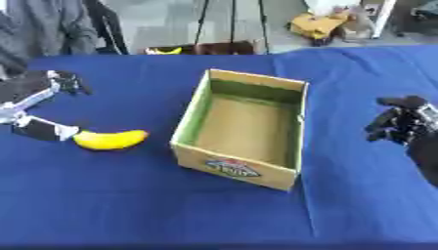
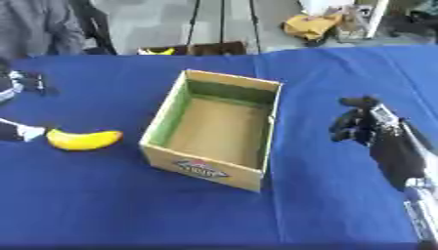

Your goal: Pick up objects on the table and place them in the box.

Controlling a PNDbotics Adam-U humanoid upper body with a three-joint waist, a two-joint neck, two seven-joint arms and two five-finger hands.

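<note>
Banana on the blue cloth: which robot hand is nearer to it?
Left. The left robot hand hovers above the banana's end; the right robot hand is beyond the cardboard box.

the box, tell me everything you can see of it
The box is an open-topped cardboard carton, tan outside and on its floor, with greenish inner walls. A colourful printed logo sits on its near outer wall; the wording cannot be read. It stands upright, turned slightly askew, near the middle of the blue tablecloth. Nothing shows inside it. The banana lies apart on its left, and neither hand touches it.
</note>
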